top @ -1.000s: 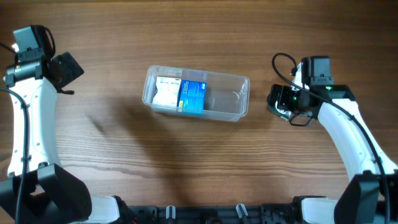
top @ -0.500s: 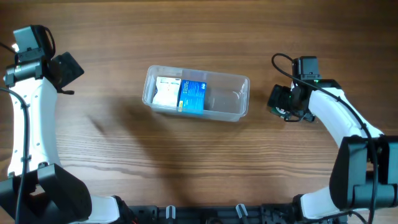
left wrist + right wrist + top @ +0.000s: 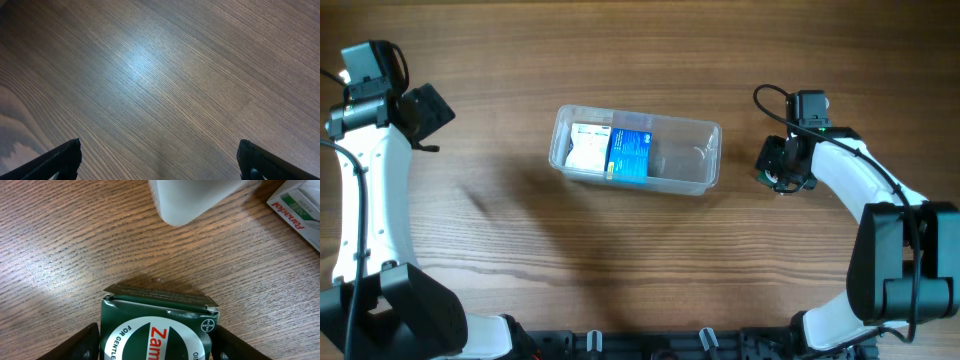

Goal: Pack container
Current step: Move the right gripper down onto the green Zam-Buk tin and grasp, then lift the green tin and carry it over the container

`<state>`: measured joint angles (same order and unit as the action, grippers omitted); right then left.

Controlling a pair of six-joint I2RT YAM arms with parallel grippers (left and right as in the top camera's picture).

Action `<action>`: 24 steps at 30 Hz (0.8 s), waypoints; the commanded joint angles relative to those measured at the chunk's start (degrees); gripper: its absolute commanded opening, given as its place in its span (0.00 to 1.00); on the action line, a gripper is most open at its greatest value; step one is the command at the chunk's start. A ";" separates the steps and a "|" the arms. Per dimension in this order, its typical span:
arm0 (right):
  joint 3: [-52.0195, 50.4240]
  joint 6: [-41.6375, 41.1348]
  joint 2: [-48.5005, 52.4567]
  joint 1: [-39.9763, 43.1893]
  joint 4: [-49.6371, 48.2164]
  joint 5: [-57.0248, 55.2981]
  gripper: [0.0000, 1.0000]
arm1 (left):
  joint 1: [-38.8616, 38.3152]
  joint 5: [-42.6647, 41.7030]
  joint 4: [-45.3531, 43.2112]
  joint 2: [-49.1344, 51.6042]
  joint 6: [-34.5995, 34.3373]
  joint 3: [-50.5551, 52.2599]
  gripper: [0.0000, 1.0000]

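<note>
Container [image 3: 712, 160]: sits mid-table [image 3: 620, 260], long side running left to right. In its left half I see a white box [image 3: 585, 150] with a blue box [image 3: 630, 153] touching its right side.

Left gripper [image 3: 160, 162]: at the far left edge, well apart from the container. Jaws are spread wide, with only wood grain between them and nothing held.

Right gripper [image 3: 778, 170]: just right of the container, not touching it. On the wrist view its fingers [image 3: 85, 340] stand either side of a green box [image 3: 157, 325] with a white oval and red lettering "Zam". The jaws are close against the box's sides, but I cannot tell whether they grip it.

Beyond the green box there is a blurred white object [image 3: 195, 197] and a Panadol carton [image 3: 297, 207] at the right corner.
</note>
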<state>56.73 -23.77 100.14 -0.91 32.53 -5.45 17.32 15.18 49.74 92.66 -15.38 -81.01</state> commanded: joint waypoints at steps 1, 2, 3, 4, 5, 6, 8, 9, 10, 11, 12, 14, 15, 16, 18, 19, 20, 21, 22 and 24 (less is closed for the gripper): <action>-0.83 -0.22 1.66 0.22 0.72 -0.07 0.69 | 0.11 0.74 -0.13 -0.98 0.11 -0.37 1.00; -0.83 -0.22 1.66 0.17 0.85 -0.09 0.69 | 0.11 0.74 -0.15 -0.98 0.11 -0.37 1.00; -0.85 -0.22 1.66 0.13 1.03 -0.09 0.69 | 0.11 0.74 -0.13 -0.98 0.09 -0.37 1.00; -0.85 -0.22 1.66 0.13 1.16 -0.04 0.69 | 0.11 0.74 -0.13 -0.98 0.11 -0.37 1.00; -0.94 -0.17 1.66 0.13 1.22 0.42 0.69 | 0.11 0.74 -0.13 -0.98 0.09 -0.37 1.00; -1.05 -0.20 1.66 0.13 1.40 1.27 0.70 | 0.11 0.74 -0.15 -0.98 0.09 -0.37 1.00; -1.79 -0.22 1.66 0.13 0.92 2.29 0.71 | 0.11 0.74 -0.13 -1.01 0.11 -0.37 1.00; -2.23 -0.22 1.66 0.13 0.68 2.27 0.72 | 0.11 0.74 -0.13 -0.98 0.09 -0.37 1.00; -2.71 -0.24 1.66 0.13 0.17 2.29 0.73 | 0.11 0.74 -0.13 -0.98 0.11 -0.37 1.00; -2.86 -0.20 1.66 0.13 0.09 2.27 0.74 | 0.11 0.74 -0.15 -1.01 0.09 -0.37 1.00; -2.86 -0.22 1.66 0.13 0.11 2.29 0.75 | 0.11 0.74 -0.13 -0.98 0.09 -0.37 1.00; -2.86 -0.22 1.66 0.13 0.09 2.29 0.75 | 0.11 0.74 -0.15 -1.01 0.09 -0.37 1.00; -2.86 -0.22 1.66 0.13 0.11 2.32 0.74 | 0.11 0.74 -0.13 -1.01 0.09 -0.37 1.00; -2.86 -0.22 1.66 0.13 0.11 2.34 0.73 | 0.11 0.74 -0.13 -0.98 0.11 -0.37 1.00; -2.86 -0.22 1.66 0.13 0.07 2.29 0.73 | 0.11 0.74 -0.15 -0.98 0.11 -0.37 1.00; -2.86 -0.24 1.66 0.13 0.07 2.29 0.73 | 0.11 0.74 -0.13 -1.01 0.09 -0.37 1.00; -2.86 -0.24 1.66 0.13 0.09 2.32 0.73 | 0.11 0.74 -0.15 -0.98 0.09 -0.37 1.00; -2.86 -0.31 1.66 0.13 0.17 2.34 0.73 | 0.11 0.74 -0.13 -0.98 0.11 -0.37 1.00; -2.86 -0.44 1.66 0.13 0.52 2.34 0.73 | 0.11 0.74 -0.15 -0.98 0.09 -0.37 1.00; -2.86 -0.44 1.66 0.13 0.94 2.34 0.73 | 0.11 0.74 -0.13 -0.98 0.09 -0.37 1.00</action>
<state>55.96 -23.79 100.12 -0.91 31.70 -5.43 17.32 15.18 49.74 92.66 -15.38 -81.01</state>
